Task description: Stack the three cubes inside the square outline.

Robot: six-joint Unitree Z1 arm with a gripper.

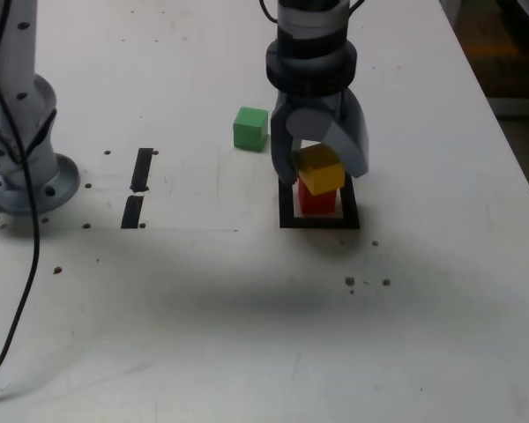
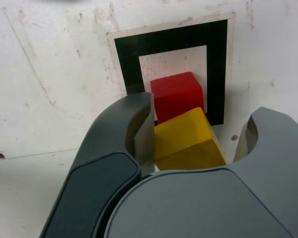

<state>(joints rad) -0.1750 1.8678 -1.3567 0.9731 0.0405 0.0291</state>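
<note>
Beneath the pincer [image 1: 319, 167], a pale, scuffed tabletop [image 1: 203, 335] spreads out, flecked with brown spots and crossed by thin lines. Beyond its edge on the exterior view's right, the room shows only as a dim brown and grey patch. The pincer's jaws are spread around the yellow cube [image 1: 322, 169], which sits tilted between them; the wrist view shows it close against one jaw, with a gap before the other. Just below the pincer, the red cube [image 1: 317, 197] is inside the square outline [image 1: 320, 223], the yellow one overlapping it in both views; whether those two touch, I cannot tell. Only the exterior view shows the green cube [image 1: 250, 129] whole, on the tabletop just beside the pincer toward that view's left, with two black tape strips [image 1: 142, 169] and a black cable [image 1: 33, 211] farther out that way. The wrist view shows the outline's white centre more fully.
</note>
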